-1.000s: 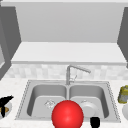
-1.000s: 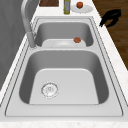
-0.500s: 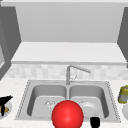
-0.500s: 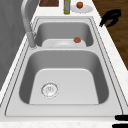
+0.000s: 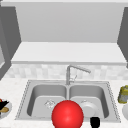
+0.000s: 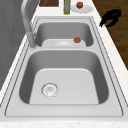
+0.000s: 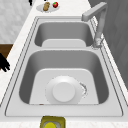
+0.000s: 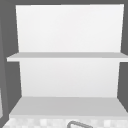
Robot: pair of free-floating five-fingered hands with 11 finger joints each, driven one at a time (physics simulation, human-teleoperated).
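Note:
My right hand [image 5: 95, 122] hangs in front of the sink's front rim, level with the right basin. Seen from the left, the right hand [image 6: 110, 18] floats over the floor beside the counter edge, fingers relaxed and spread, holding nothing. It also shows at the left edge of the right side view [image 7: 3, 63]. A white plate [image 7: 63, 91] lies in the right basin [image 5: 100, 93]. A red ball [image 5: 67, 115] shows low in the middle of the front view. My left hand [image 5: 3, 104] hovers at the far left by a plate of food [image 7: 47, 7].
The faucet [image 5: 71, 72] stands behind the divider, its spout over the right basin. A yellow-green bottle [image 5: 123, 94] and a white plate [image 6: 81, 7] with a red item sit on the right counter. The left basin [image 6: 63, 82] holds a drain [image 6: 50, 89].

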